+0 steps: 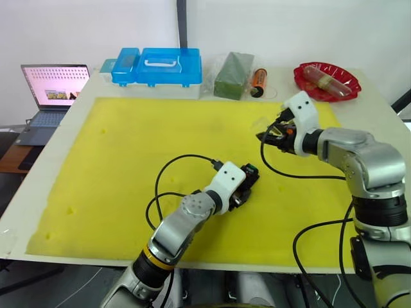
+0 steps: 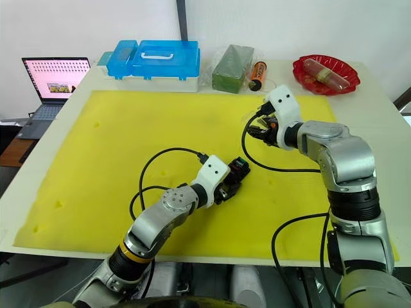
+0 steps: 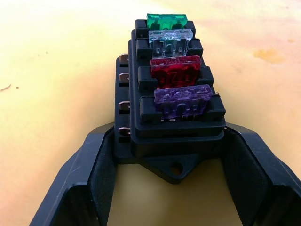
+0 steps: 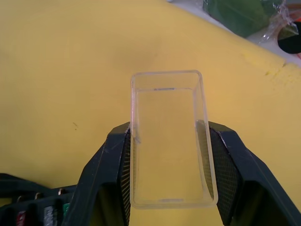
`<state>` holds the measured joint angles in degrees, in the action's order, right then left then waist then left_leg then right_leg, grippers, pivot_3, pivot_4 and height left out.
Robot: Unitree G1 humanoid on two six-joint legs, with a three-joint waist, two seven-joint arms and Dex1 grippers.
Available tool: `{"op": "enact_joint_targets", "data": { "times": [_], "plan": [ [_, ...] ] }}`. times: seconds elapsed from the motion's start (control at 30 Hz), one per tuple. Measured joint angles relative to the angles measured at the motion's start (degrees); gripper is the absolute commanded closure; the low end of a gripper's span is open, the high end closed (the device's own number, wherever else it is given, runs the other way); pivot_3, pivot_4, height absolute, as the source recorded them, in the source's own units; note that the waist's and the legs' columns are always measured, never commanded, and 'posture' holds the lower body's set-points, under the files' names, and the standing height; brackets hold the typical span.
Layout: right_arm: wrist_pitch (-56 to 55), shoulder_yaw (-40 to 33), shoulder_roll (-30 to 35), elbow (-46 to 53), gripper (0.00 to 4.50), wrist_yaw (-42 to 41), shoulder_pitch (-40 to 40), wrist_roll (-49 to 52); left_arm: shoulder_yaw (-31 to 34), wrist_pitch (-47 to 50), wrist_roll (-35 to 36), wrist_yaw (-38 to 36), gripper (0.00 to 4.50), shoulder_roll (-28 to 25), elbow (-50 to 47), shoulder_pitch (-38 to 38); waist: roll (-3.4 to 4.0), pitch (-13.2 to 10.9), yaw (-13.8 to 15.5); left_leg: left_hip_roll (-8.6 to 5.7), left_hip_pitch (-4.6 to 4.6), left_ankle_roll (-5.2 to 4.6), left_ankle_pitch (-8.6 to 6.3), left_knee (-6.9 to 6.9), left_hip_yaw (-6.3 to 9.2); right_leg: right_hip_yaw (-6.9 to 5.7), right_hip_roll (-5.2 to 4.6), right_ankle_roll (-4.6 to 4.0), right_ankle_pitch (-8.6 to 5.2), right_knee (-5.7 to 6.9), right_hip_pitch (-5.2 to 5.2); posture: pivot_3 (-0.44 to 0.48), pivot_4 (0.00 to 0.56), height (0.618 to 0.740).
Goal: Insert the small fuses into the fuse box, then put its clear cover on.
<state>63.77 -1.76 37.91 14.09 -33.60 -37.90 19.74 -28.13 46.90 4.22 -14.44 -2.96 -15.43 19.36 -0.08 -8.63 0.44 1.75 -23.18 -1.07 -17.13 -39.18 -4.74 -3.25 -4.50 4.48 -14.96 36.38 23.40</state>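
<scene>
Four small fuses (image 3: pixel 172 70) — green, clear, red, purple — seated in a single row along the long axis of the fuse box (image 3: pixel 171 125), at the near centre of the yellow mat (image 1: pixel 128 147). Box pinched at its near end between the fingers of the left gripper (image 3: pixel 169 160), forearm angled up from the near edge, wrist turned toward the right.

Held in the right gripper (image 4: pixel 171 174) by its two long sides — the clear cover (image 4: pixel 169 141), open face away from the wrist camera, raised above the mat. Cover up and to the far right of the box, well apart; box to the near left of that gripper. Right elbow bent, forearm reaching leftward across the mat. Judged next: cover's long axis still to be lined up with the fuse row, then lowered over it.
</scene>
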Motion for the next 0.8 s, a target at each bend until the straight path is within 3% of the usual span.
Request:
{"op": "enact_joint_targets", "data": {
  "times": [0.1, 0.27, 0.33, 0.57, 0.8],
  "plan": [
    [1.55, -1.9, 2.04, 3.43, 2.68, -0.43, 2.45, 1.56, 1.41, -1.93, 2.52, -6.54, 1.7, -5.2, 1.26, 2.92, 0.0, 0.0, -0.18, 0.04, 0.0, 0.0, 0.0, 0.02, 0.01, -0.02, 0.04, -0.01, 0.0, 0.03, 0.03, 0.0, 0.15, 0.74],
    [5.92, -6.16, 6.99, 13.23, 2.68, -3.93, 8.5, 7.15, 4.43, -16.82, 6.76, -31.76, 1.7, -21.61, 12.43, 11.45, 0.07, 0.0, -0.96, 0.07, -0.02, 0.01, 0.0, 0.08, -0.02, -0.04, 0.1, -0.07, -0.04, 0.03, 0.11, 0.0, 0.15, 0.74],
    [7.19, -7.62, 7.71, 15.53, 2.68, -4.72, 8.94, 9.39, 4.23, -24.29, 7.18, -41.14, 1.7, -24.54, 17.11, 13.16, 0.08, -0.01, -1.0, 0.04, -0.05, 0.01, 0.0, 0.09, -0.03, -0.04, 0.06, -0.06, -0.04, -0.04, 0.11, 0.0, 0.15, 0.74],
    [8.35, -7.64, 9.04, 23.01, 2.68, -8.42, 11.5, 16.98, 2.73, -44.32, 6.25, -59.94, 1.7, -21.93, 36.14, 20.2, 0.04, -0.03, 0.29, -0.11, -0.17, -0.14, -0.08, -0.01, -0.06, -0.06, 0.0, -0.03, -0.02, -0.16, 0.1, 0.0, 0.15, 0.74],
    [8.3, -0.57, 9.56, 25.22, 2.68, -9.5, 11.13, 20.46, 3.09, -52.55, 4.47, -65.15, 1.7, -18.06, 46.06, 23.31, 0.02, -0.04, 0.28, -0.1, -0.17, -0.17, -0.1, -0.01, -0.02, -0.06, -0.01, -0.01, -0.01, -0.14, 0.1, 0.0, 0.15, 0.74]
  ]
}}
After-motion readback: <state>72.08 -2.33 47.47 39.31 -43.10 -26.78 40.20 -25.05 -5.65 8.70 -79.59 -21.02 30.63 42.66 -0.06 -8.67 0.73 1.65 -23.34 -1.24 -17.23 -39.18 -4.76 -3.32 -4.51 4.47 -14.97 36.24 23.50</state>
